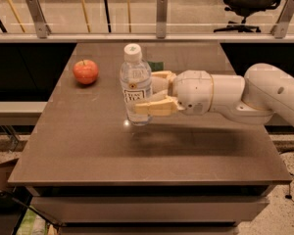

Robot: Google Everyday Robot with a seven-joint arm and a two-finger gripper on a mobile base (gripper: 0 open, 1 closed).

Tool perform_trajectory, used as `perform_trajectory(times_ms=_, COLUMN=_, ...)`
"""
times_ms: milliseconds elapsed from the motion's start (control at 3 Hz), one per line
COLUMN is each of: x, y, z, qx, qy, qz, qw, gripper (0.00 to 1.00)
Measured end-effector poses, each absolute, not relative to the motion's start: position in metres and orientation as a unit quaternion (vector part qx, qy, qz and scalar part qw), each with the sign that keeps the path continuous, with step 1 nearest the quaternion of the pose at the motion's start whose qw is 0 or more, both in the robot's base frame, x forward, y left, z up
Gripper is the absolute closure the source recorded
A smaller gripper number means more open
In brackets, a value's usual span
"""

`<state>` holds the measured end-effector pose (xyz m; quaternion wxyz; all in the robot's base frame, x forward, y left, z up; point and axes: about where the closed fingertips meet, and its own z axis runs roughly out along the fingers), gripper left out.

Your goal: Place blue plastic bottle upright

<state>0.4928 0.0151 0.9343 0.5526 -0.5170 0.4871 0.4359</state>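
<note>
The blue plastic bottle (135,85) is clear with a white cap and a pale label. It stands nearly upright over the middle of the brown table (137,146), its base at or just above the surface. My gripper (154,91) reaches in from the right and is shut on the bottle's lower half, one finger (154,107) in front and one behind. The white arm (235,94) stretches off to the right.
A red apple (85,71) sits on the table at the back left. A small green object (156,65) lies behind the bottle. A glass railing with metal posts (160,16) runs behind the table. A black office chair (247,4) stands far back right.
</note>
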Motion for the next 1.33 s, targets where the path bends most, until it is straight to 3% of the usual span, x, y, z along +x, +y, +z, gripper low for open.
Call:
perform_trajectory(times_ms=1000, x=0.495, y=0.023, z=0.899, qx=-0.506, qy=0.529, qz=0.411, qw=0.544, gripper=1.0)
perform_trajectory(times_ms=1333, x=0.494, y=0.026, z=0.899, qx=-0.507, qy=0.528, qz=0.411, qw=0.543, gripper=0.84)
